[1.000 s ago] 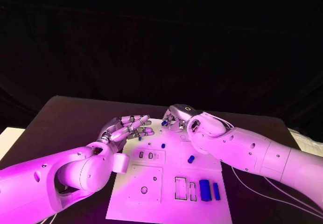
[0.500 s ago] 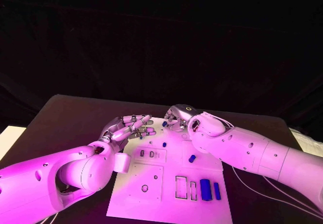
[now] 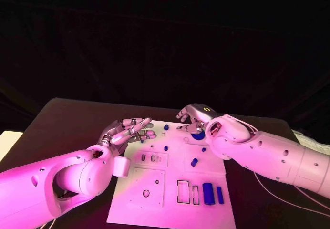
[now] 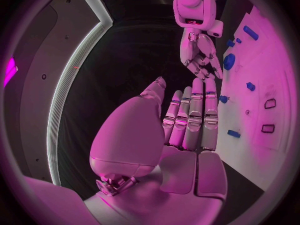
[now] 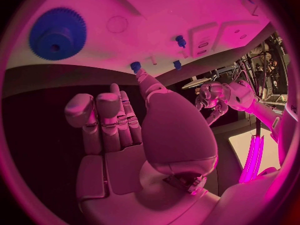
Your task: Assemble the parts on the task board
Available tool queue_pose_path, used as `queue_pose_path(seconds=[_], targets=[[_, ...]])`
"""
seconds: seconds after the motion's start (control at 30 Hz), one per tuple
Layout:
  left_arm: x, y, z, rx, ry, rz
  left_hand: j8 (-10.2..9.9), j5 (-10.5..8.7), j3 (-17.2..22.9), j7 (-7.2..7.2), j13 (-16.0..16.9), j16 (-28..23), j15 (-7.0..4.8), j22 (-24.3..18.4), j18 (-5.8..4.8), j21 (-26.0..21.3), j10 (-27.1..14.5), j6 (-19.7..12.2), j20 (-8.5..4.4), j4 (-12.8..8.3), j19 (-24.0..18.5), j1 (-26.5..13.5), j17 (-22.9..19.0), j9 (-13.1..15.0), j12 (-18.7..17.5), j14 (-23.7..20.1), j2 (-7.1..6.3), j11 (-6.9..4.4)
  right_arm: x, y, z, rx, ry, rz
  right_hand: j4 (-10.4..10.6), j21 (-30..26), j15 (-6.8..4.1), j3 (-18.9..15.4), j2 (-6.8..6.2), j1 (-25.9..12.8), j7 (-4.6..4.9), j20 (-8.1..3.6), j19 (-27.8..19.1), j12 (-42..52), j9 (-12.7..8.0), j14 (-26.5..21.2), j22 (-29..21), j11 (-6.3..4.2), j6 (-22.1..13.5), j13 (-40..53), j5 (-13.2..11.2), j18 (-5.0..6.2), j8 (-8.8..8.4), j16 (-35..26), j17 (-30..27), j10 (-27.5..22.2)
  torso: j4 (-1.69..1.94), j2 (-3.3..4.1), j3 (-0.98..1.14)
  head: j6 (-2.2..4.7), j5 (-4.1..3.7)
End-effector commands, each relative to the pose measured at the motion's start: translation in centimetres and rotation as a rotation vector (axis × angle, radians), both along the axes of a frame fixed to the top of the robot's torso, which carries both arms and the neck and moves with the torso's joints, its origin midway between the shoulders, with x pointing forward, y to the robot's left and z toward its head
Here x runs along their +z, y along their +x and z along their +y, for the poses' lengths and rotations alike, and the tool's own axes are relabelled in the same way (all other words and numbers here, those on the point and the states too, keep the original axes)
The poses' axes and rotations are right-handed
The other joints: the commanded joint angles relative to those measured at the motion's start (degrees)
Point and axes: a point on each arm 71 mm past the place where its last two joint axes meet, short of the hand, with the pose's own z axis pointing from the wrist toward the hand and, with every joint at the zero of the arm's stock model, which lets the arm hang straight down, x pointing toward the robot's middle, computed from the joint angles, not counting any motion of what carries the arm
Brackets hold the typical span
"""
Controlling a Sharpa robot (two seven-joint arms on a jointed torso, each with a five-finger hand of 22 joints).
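Observation:
The white task board (image 3: 161, 191) lies in the middle of the table. My left hand (image 3: 130, 130) hovers at its far left corner, fingers straight and holding nothing; its fingertips (image 4: 200, 85) are close to a small blue peg (image 4: 223, 99). My right hand (image 3: 193, 119) is over the board's far edge, empty, beside a blue gear (image 3: 199, 136) that also appears in the right wrist view (image 5: 57, 34). Another blue peg (image 3: 166, 127) stands between the two hands. Two long blue blocks (image 3: 208, 193) lie at the near right, next to empty slots (image 3: 184, 191).
Small blue pieces (image 3: 194, 162) lie mid-board near my right forearm. Rectangular recesses (image 3: 152, 158) sit left of centre. The black table (image 3: 68, 114) spreads on both sides, and cables (image 3: 275, 193) trail by the board's right edge.
My right hand has shifted right, off the board's far middle, uncovering the blue gear and the peg. My left hand has barely moved.

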Motion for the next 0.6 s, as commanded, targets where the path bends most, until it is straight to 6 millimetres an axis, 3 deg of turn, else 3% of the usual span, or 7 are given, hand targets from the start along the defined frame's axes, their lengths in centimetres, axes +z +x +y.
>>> queue_pose_path(seconds=[0.03,0.2,0.3,0.37,0.4,0.47,0.6], targets=[[0.2,0.0,0.0,-0.017,-0.017,-0.006,-0.3,-0.35,0.0,0.28,-0.1,-0.2,0.06,-0.1,0.56,-0.2,-0.1,-0.2,0.34,-0.3,0.0,0.0,0.1,-0.1,-0.3,-0.5,0.35,0.33,0.2,-0.5,-1.8,-0.061,0.069,0.069,0.3,2.1,-1.27,0.4,0.54,0.6,-0.92,-0.75,2.5,2.0,0.0,1.1,3.7,-1.42,1.0,0.8,1.6,-0.34,0.24,2.7,3.5,5.1,-0.73,-0.06,0.21,0.17,-0.05],[0.1,0.2,0.2,-0.011,-0.015,-0.006,-0.3,-0.35,0.0,0.28,-0.1,-0.2,0.06,-0.1,0.56,-0.2,-0.1,-0.2,0.34,-0.3,0.0,0.0,0.1,-0.1,-0.3,-0.5,0.34,0.33,-0.2,-0.9,-5.3,-0.14,0.112,0.177,0.7,6.8,-3.28,0.0,-0.46,0.6,-2.74,-2.6,7.4,7.4,-0.2,3.3,12.0,-3.93,1.3,4.5,1.9,-1.97,-0.2,9.6,12.5,15.3,-1.31,0.03,0.5,0.31,-0.24],[0.0,0.3,0.3,-0.008,-0.014,-0.007,-0.3,-0.35,0.0,0.27,-0.1,-0.3,0.07,-0.1,0.56,-0.2,-0.1,-0.2,0.34,-0.3,0.0,0.0,0.1,-0.1,-0.3,-0.5,0.34,0.33,-0.8,-1.0,-7.0,-0.182,0.118,0.226,1.7,9.9,-4.13,-2.3,-1.58,-0.5,-3.45,-3.75,10.4,13.4,-0.3,4.2,17.7,-4.83,0.9,11.0,2.1,-3.08,-0.31,15.3,20.2,17.4,-1.58,0.1,0.63,0.33,-0.53],[0.0,0.4,0.3,-0.006,-0.013,-0.007,-0.3,-0.35,0.0,0.27,-0.1,-0.3,0.07,-0.1,0.56,-0.2,-0.1,-0.2,0.34,-0.3,0.0,0.0,0.1,-0.1,-0.3,-0.5,0.33,0.33,-1.1,-1.0,-7.7,-0.201,0.117,0.248,2.5,11.1,-4.06,-3.6,-1.75,-1.3,-3.5,-3.74,11.5,24.3,-0.3,4.6,20.1,-4.77,0.4,22.5,2.1,-3.58,-0.39,18.0,24.3,18.7,-1.75,0.17,0.74,0.35,-0.57],[0.0,0.5,0.3,-0.005,-0.013,-0.007,-0.3,-0.35,0.0,0.27,-0.1,-0.3,0.07,-0.1,0.56,-0.2,-0.1,-0.2,0.34,-0.3,0.0,0.0,0.1,-0.1,-0.3,-0.5,0.33,0.33,-1.3,-1.0,-8.0,-0.21,0.115,0.259,2.9,12.0,-4.21,-6.4,-2.14,0.2,-3.35,-3.94,11.8,35.5,-0.1,4.2,21.3,-4.1,0.1,36.5,2.4,-3.56,0.06,20.1,26.8,13.0,-1.81,0.21,0.79,0.36,-0.54],[-0.1,0.6,0.3,-0.005,-0.013,-0.007,-0.3,-0.35,0.0,0.27,-0.1,-0.3,0.07,-0.1,0.56,-0.2,-0.1,-0.2,0.34,-0.3,0.0,0.0,0.1,-0.1,-0.3,-0.5,0.33,0.33,-1.5,-1.0,-8.3,-0.219,0.11,0.273,4.6,12.4,-3.64,-7.3,-0.63,-0.4,-3.15,-3.2,12.1,45.1,-0.2,4.4,22.3,-4.24,-0.3,46.8,2.3,-3.95,-0.07,21.5,29.2,14.3,-1.91,0.29,0.93,0.44,-0.5],[-0.1,0.7,0.3,-0.006,-0.014,-0.008,-0.3,-0.34,0.0,0.27,-0.1,-0.3,0.07,-0.1,0.56,-0.3,-0.1,-0.2,0.35,-0.4,0.0,0.0,0.1,-0.1,-0.3,-0.5,0.33,0.32,-2.0,-0.8,-8.7,-0.235,0.099,0.3,6.2,13.1,-3.08,-8.9,-0.29,-0.3,-2.76,-2.76,12.8,55.5,-0.3,4.9,23.9,-3.7,-1.0,58.3,2.2,-4.2,-0.22,23.6,32.7,15.4,-1.99,0.3,1.11,0.39,-0.53]])
